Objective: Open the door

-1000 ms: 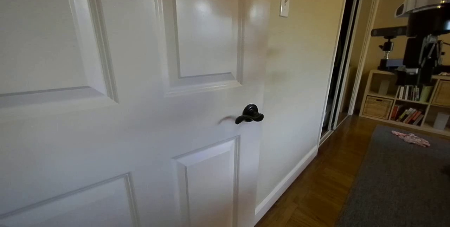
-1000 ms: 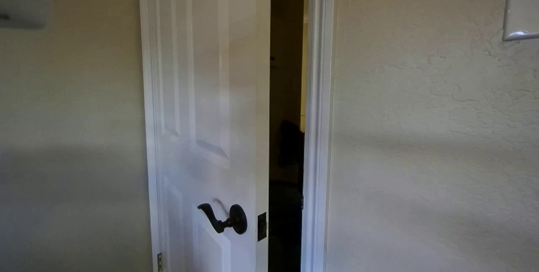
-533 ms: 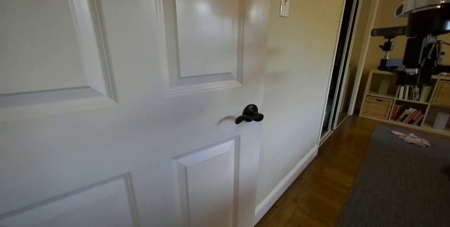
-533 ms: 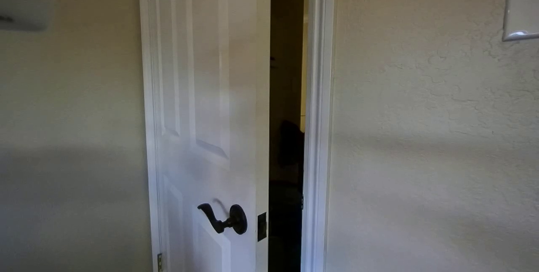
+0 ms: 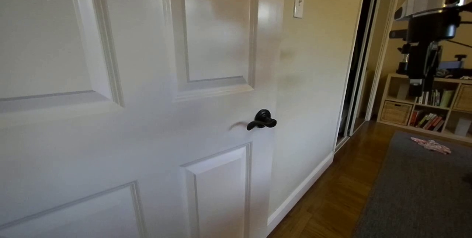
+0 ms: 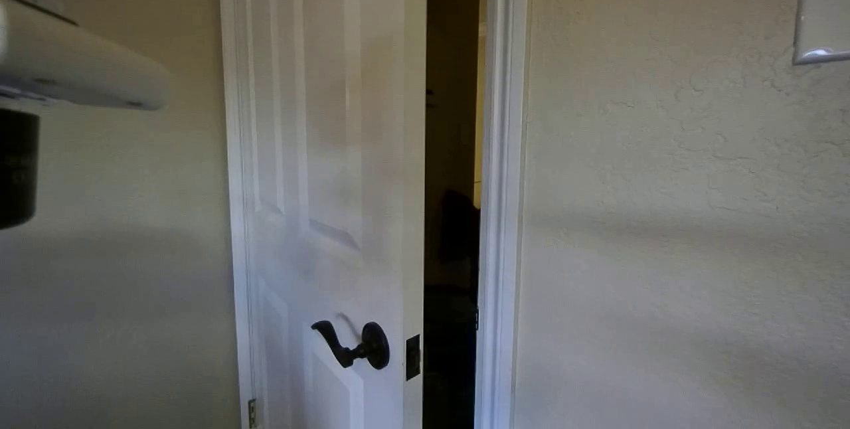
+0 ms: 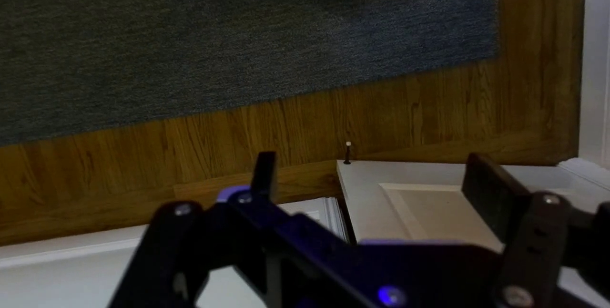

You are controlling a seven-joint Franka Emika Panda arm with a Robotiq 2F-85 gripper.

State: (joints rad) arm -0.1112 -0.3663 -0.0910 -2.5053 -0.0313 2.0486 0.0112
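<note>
Beige wall (image 6: pixel 677 190) spans an exterior view's right; left of centre, the glossy white panelled door (image 6: pixel 332 176) stands ajar; my black hand (image 7: pixel 374 174) gapes wide, empty.

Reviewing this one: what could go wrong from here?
The open gripper could bump the door, standing ajar in an exterior view, and push it shut. The black lever handle doesn't show in the wrist view, so a grasp might miss. Swung wider, the door might drag on the rug nearby.
</note>
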